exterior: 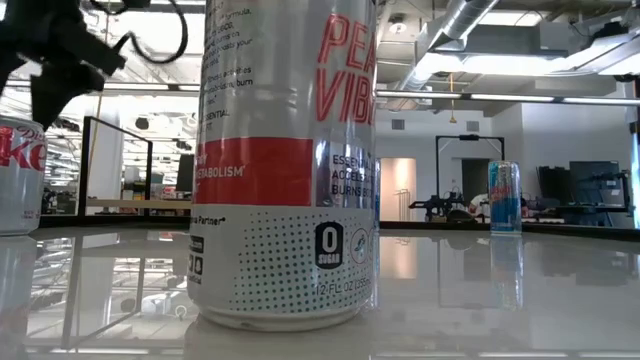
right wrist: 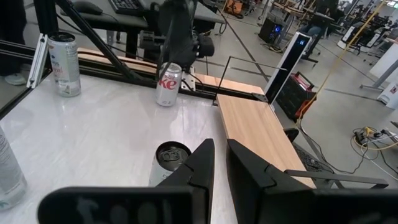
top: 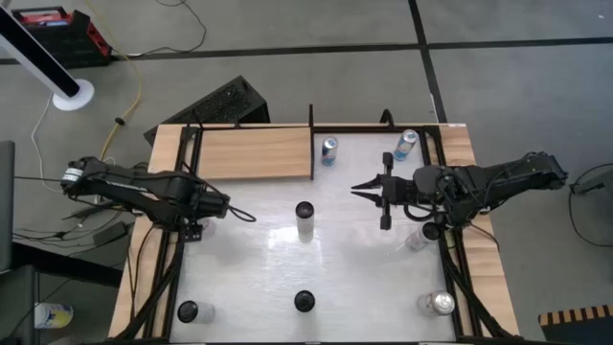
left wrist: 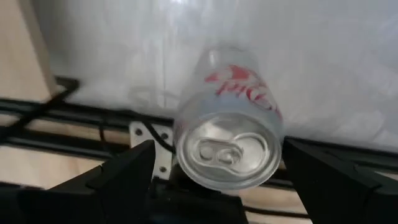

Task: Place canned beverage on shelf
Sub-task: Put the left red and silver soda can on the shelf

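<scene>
The left gripper (top: 204, 228) sits low at the left side of the glossy white tabletop (top: 259, 268), its dark fingers (left wrist: 124, 177) spread wide on either side of a silver Diet Coke can with red lettering (left wrist: 229, 121), flanking it without closing on it. The right gripper (top: 375, 195) hovers over the right half of the table, its fingers drawn almost together with only a narrow gap, grasping nothing. A black-topped silver can (top: 305, 220) stands at the table's centre, just left of that gripper. The flat light-wood shelf (top: 254, 151) lies along the far left edge, with a blue-and-silver can (top: 329, 150) standing just right of it.
</scene>
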`<action>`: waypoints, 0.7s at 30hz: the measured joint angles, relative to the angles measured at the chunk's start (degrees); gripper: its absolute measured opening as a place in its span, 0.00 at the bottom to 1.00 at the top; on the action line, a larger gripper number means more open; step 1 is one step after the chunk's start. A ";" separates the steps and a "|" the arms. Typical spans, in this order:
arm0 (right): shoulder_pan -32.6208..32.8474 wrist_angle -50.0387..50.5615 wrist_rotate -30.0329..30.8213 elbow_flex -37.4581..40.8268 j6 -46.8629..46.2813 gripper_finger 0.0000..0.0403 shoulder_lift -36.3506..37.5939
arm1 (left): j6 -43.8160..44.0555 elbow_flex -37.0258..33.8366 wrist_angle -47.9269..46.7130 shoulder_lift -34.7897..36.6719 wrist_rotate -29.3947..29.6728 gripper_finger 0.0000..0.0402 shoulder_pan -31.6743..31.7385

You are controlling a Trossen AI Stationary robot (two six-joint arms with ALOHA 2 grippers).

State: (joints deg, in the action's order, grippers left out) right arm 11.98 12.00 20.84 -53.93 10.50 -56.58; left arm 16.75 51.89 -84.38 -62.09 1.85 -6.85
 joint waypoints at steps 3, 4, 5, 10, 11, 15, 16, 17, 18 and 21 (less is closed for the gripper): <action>-0.01 -0.01 0.00 0.00 0.16 0.17 0.00 | 0.00 -2.18 1.03 -0.02 -0.27 0.84 0.00; -0.01 -0.01 0.00 0.00 0.31 0.17 0.00 | 0.00 -2.69 1.25 -0.02 -0.18 0.84 0.00; -0.01 -0.03 0.00 0.00 0.41 0.17 0.00 | 0.00 -3.16 1.68 -0.02 -0.12 0.84 0.00; -0.01 -0.08 0.00 0.00 0.44 0.17 0.00 | -0.30 -4.36 3.57 -0.02 -0.95 0.84 0.02; -0.01 -0.05 0.00 0.00 0.43 0.17 0.00 | -0.52 -4.35 3.69 -0.02 -0.96 0.84 0.02; -0.01 -0.06 0.00 0.00 0.44 0.17 0.00 | -0.59 -4.36 4.16 -0.02 -0.95 0.81 0.02; -0.01 -0.04 0.00 0.00 0.44 0.17 0.00 | -0.56 -4.36 4.13 -0.02 -0.95 0.80 0.04; -0.01 -0.03 0.00 0.00 0.44 0.17 0.00 | -0.52 -4.34 4.13 -0.02 -0.96 0.77 0.03; -0.01 -0.03 0.00 0.00 0.44 0.17 0.00 | -0.52 -4.34 4.11 -0.01 -0.95 0.75 0.02; -0.01 -0.03 0.00 0.00 0.46 0.17 0.00 | -0.52 -4.30 4.11 0.01 -0.96 0.69 0.02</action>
State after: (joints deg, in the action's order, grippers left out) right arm 11.97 11.97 20.84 -53.93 10.96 -56.58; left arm 16.23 47.59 -80.27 -62.08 0.89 -6.83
